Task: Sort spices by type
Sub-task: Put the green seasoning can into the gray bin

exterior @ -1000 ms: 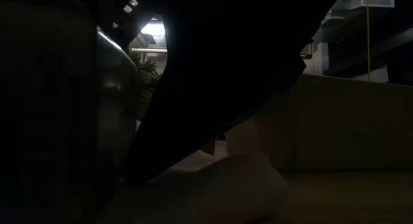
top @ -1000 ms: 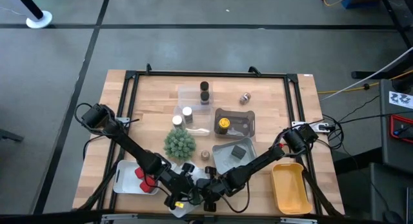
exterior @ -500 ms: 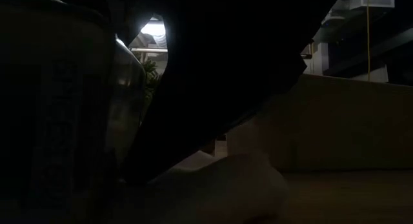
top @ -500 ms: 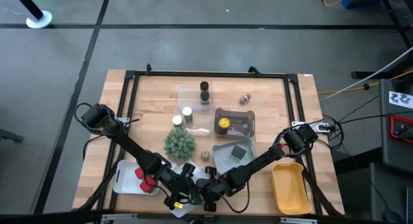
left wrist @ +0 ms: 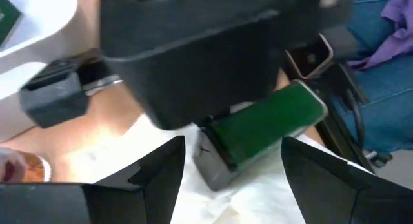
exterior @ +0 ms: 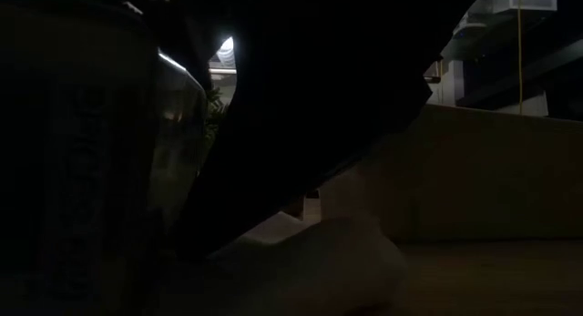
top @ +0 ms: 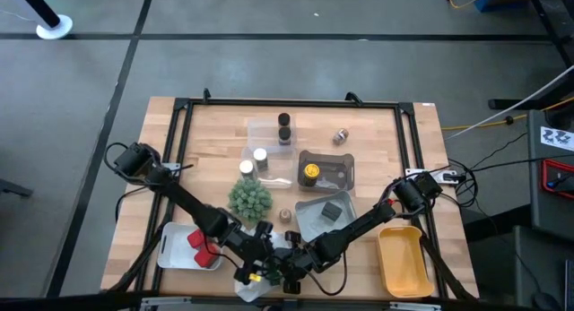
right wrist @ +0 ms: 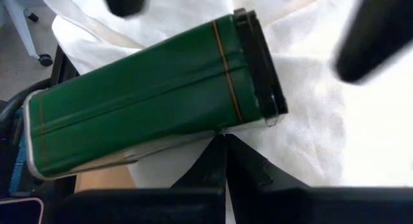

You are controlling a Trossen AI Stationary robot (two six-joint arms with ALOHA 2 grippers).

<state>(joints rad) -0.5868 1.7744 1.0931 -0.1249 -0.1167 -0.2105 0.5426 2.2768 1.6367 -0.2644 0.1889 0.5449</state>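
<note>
Your left gripper (left wrist: 232, 162) has just spread wide, releasing the green tin (right wrist: 148, 95), which now lies on its side on the white bag (right wrist: 310, 140) at the table's near edge, beside your clenched right gripper (right wrist: 222, 161), so regrasp before sorting.

the low view is almost wholly blocked by a dark arm body (exterior: 310, 107) close to the lens, leaving only a pale rumpled shape (exterior: 319, 261) on the table and a sliver of lit room, so neither gripper can be told apart there. in the high view the two grippers meet at the near table edge, where their fingertips and the white thin plastic bag (top: 254, 289) under them are crowded and too small to read (the bag ends just above the picture's lower edge). in the left wrist view the other arm's black housing (left wrist: 213, 50) covers one end of the green rectangular tin with a black cap (left wrist: 258, 130), and in the right wrist view dark blurred fingers (right wrist: 371, 37) smear across the corners.
</note>
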